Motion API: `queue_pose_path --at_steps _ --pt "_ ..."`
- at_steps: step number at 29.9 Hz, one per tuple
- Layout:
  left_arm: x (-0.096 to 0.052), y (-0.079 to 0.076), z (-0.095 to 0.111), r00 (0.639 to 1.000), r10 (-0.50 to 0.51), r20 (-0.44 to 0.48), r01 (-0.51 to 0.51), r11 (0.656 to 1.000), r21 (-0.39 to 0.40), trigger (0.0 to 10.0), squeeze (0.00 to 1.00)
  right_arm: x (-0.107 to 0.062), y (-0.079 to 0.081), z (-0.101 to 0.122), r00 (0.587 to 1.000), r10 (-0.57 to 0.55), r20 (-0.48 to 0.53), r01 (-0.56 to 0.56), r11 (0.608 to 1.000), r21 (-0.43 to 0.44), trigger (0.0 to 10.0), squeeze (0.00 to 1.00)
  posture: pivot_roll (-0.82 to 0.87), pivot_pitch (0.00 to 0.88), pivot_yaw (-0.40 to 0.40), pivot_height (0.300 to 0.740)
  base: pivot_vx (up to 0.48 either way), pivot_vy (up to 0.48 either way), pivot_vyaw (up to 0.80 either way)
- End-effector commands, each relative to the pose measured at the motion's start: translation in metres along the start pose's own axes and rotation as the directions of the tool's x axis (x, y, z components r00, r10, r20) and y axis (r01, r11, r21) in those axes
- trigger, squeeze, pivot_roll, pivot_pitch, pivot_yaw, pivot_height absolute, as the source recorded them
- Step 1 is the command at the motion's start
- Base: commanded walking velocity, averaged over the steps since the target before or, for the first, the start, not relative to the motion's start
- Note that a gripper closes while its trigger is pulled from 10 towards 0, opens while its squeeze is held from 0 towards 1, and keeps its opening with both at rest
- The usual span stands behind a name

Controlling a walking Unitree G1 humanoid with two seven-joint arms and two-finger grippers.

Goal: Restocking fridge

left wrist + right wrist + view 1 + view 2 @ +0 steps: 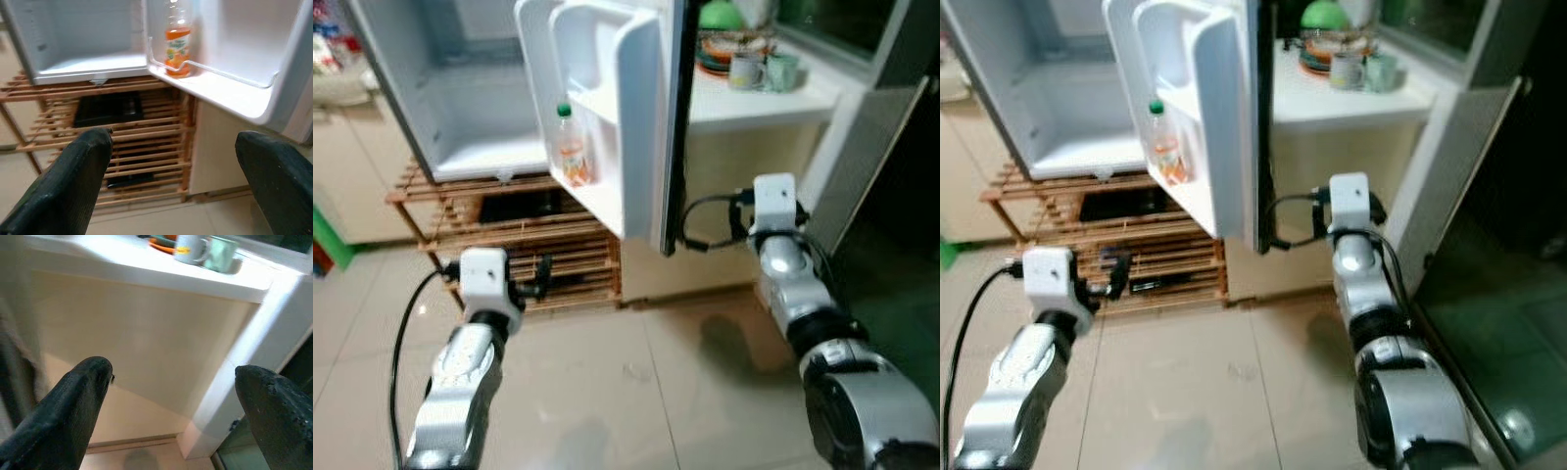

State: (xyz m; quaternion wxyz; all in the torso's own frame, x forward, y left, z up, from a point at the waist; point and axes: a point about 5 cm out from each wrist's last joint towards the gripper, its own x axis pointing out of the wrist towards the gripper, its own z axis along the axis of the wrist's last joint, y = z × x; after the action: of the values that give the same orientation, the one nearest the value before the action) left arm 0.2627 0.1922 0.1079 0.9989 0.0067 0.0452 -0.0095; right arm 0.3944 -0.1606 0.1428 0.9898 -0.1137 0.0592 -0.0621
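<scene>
The open small fridge [480, 108] is white inside, and its door [607, 117] has a black outer edge. The clear plastic bottle [177, 46] has orange drink, a green cap and an orange-green label. The slatted wooden rack [509, 235] is light brown. The floor tiles [607, 392] are pale beige. On the white tabletop [754, 103] stand a grey mug [190, 247] and a pale green mug [220, 253]. Both arms are silver with black claw fingers [73, 181].

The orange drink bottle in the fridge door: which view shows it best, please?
The left wrist view: the bottle stands close, label readable, in the door shelf. Both eye views show it smaller, with its green cap.
</scene>
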Motion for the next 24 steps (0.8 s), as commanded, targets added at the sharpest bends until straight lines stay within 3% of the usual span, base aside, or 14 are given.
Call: queue_pose_path --at_steps 1,5,12,16,23,24 --pt "-0.006 0.007 0.005 1.0 0.021 -0.001 -0.021 0.999 0.027 10.0 0.0 0.003 0.011 0.013 1.0 0.021 0.022 -0.02 1.0 -0.018 10.0 0.0 0.05 0.0 0.01 0.74 0.0 0.0 0.0" --pt "-0.016 0.01 0.005 0.999 0.031 -0.007 -0.031 0.999 0.031 10.0 0.0 0.004 0.016 0.018 0.999 0.03 0.023 -0.03 0.999 -0.016 10.0 0.0 0.08 0.0 0.003 0.74 0.0 0.0 0.0" --pt "-0.045 0.014 0.006 0.998 0.051 -0.047 -0.048 0.998 0.05 10.0 0.0 0.004 0.034 0.027 0.998 0.063 -0.006 -0.063 0.998 0.006 10.0 0.0 0.15 0.04 -0.012 0.74 0.0 0.0 0.0" --pt "-0.05 0.013 0.005 0.997 0.055 -0.063 -0.052 0.998 0.046 10.0 0.0 0.001 0.048 0.032 0.994 0.113 0.004 -0.113 0.991 0.07 10.0 0.0 0.14 0.05 -0.016 0.74 0.0 0.0 0.0" --pt "-0.048 0.008 0.004 0.996 0.039 -0.078 -0.037 0.999 0.027 10.0 0.0 -0.008 0.08 0.043 0.95 0.299 0.088 -0.311 0.926 0.212 10.0 0.0 0.1 0.054 -0.012 0.74 0.0 0.0 0.0" --pt "-0.045 0.005 0.003 0.996 0.026 -0.081 -0.025 1.0 0.016 10.0 0.0 -0.011 0.089 0.047 0.924 0.362 0.122 -0.382 0.891 0.246 10.0 0.0 0.09 0.053 -0.009 0.74 0.0 0.0 0.0"
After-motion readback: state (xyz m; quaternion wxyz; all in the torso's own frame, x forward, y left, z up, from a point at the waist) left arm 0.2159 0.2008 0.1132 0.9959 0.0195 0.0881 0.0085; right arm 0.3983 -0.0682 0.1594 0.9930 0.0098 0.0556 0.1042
